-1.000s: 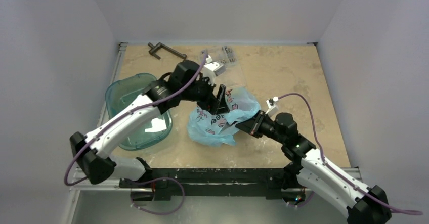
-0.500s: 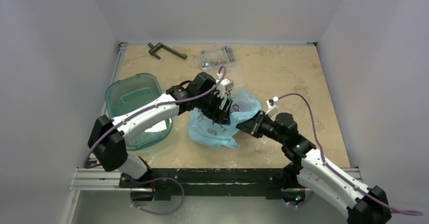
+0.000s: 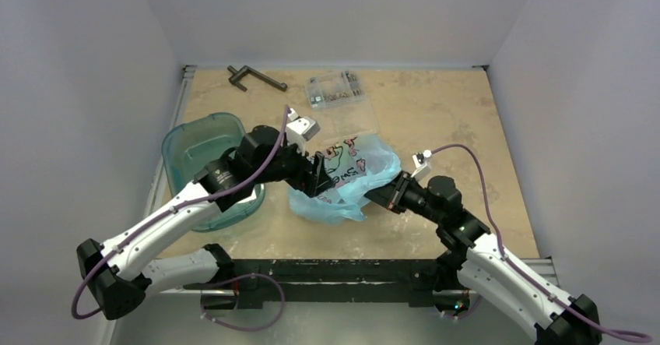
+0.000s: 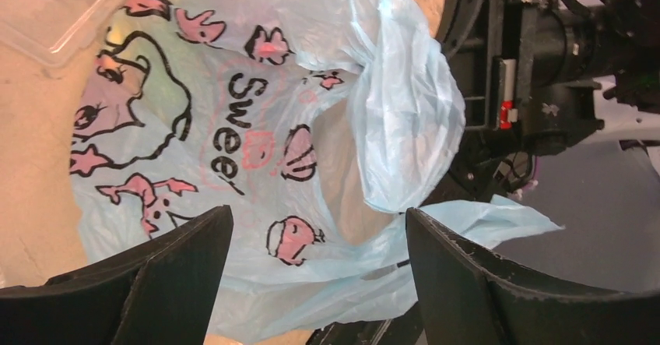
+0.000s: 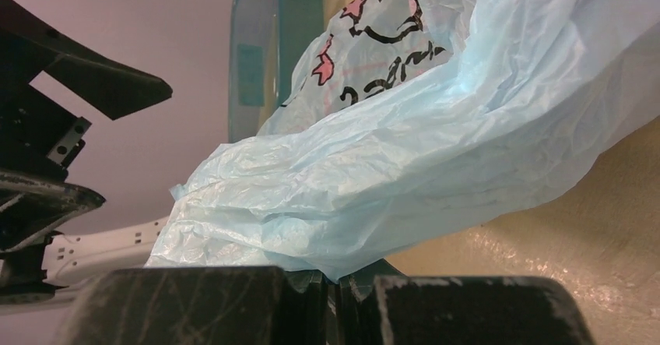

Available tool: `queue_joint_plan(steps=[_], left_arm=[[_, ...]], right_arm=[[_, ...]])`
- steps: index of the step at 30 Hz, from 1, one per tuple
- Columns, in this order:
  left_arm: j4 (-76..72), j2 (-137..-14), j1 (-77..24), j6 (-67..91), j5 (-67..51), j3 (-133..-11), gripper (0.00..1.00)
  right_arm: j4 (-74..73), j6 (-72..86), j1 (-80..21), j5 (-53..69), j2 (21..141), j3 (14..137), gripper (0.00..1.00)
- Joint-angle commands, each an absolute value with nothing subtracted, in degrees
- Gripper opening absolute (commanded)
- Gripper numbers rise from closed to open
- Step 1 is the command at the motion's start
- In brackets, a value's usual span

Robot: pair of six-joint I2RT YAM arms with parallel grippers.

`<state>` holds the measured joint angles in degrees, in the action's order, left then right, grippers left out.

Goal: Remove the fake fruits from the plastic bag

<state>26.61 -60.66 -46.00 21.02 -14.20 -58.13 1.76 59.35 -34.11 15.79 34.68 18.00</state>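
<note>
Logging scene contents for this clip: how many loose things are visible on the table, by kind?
plastic bag: 1
teal tub: 1
clear parts box: 1
dark metal tool: 1
Total: 4

Crumpled light-blue plastic bag (image 3: 342, 180) lying on the desk (image 3: 436, 111).
Translucent, printed side up: black lettering, pink figures; one edge bunched.

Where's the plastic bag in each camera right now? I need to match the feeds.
Top external: plastic bag mid-table, right of the teal tub.
Left wrist: bag fills the left and centre.
Right wrist: bag spans centre and right, edge pinched by the right gripper.
Shared landmark: its black-and-pink print.
</note>
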Motion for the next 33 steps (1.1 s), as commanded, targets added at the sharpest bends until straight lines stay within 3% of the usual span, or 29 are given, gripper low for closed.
queue_joint_plan(steps=[1, 13, 26, 33], left_arm=[[28.09, -63.89, -43.62, 23.29, -10.37, -58.14, 0.78], [25.82, -81.76, -43.92, 19.01, -21.1, -66.13, 0.74], [27.86, -93.1, -46.17, 16.7, -17.94, -75.19, 0.76], [29.36, -96.23, -46.89, 14.97, -15.12, -77.27, 0.64]], right_arm=[[3.17, 58.8, -34.28, 15.38, 34.54, 19.22, 0.0], [3.42, 59.18, -34.26, 15.4, 34.14, 19.24, 0.0], [2.84, 59.24, -34.23, 15.28, 33.63, 19.29, 0.0], [2.37, 59.07, -34.23, 15.12, 33.35, 19.42, 0.0]])
